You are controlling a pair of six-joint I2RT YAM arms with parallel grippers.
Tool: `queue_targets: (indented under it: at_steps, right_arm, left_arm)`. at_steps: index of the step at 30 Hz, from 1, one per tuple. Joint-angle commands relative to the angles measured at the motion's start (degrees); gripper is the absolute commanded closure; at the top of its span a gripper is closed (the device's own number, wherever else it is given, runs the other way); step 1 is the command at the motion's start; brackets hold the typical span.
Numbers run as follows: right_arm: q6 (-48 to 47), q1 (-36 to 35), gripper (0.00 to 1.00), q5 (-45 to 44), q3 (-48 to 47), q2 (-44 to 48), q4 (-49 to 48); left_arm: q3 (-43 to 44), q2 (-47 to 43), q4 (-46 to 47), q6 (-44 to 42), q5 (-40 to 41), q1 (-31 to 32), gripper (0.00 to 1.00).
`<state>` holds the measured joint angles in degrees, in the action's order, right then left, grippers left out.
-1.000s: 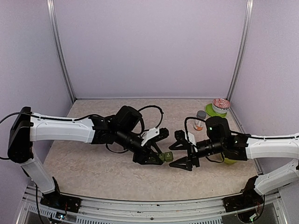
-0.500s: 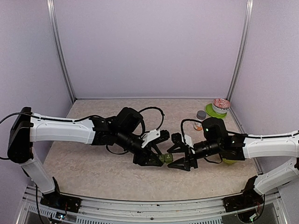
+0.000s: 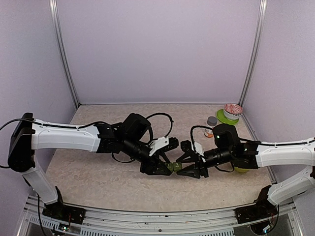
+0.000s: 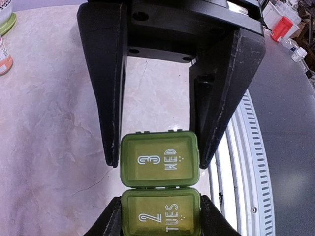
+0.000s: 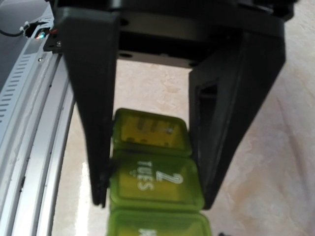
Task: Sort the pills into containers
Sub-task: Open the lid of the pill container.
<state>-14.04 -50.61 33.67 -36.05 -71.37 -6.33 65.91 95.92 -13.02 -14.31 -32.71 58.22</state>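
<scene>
Jaws: left gripper [image 4: 158, 160] clamps green plastic pill organiser [image 3: 172, 167], right gripper still closing on it
Risk: uneven pull toward 3 o'clock could twist it loose

Pill organiser [image 3: 173, 167]: top view, largely hidden between left claw [image 3: 169, 165] and right claw [image 3: 180, 169]; lettering too small to read.
TUES compartment [image 4: 161, 216]: left wrist view, cut by bottom edge.
Lowest compartment [image 5: 157, 225]: right wrist view, cropped, label unreadable.
Uppermost compartment [image 5: 150, 128]: lettering blurred.
Orange bottle [image 4: 3, 54]: cut by left edge.
</scene>
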Motion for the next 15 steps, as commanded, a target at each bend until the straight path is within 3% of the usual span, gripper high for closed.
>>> queue_targets:
  at_steps: [1,7,15]
  right_arm:
    - [-0.2,-0.6,0.52,0.7,-0.8,0.5,0.3]
    - [-0.3,-0.6,0.64,1.4,-0.7,0.6,0.4]
    - [0.7,-0.5,0.70,2.3,-0.7,1.3,-0.1]
  left_arm:
    - [-0.4,-0.6,-0.5,-0.6,-0.2,0.3,0.86]
    - [-0.3,-1.1,-0.5,-0.7,-0.5,0.3,0.86]
    - [-0.4,-1.3,-0.4,-0.5,0.5,0.3,0.86]
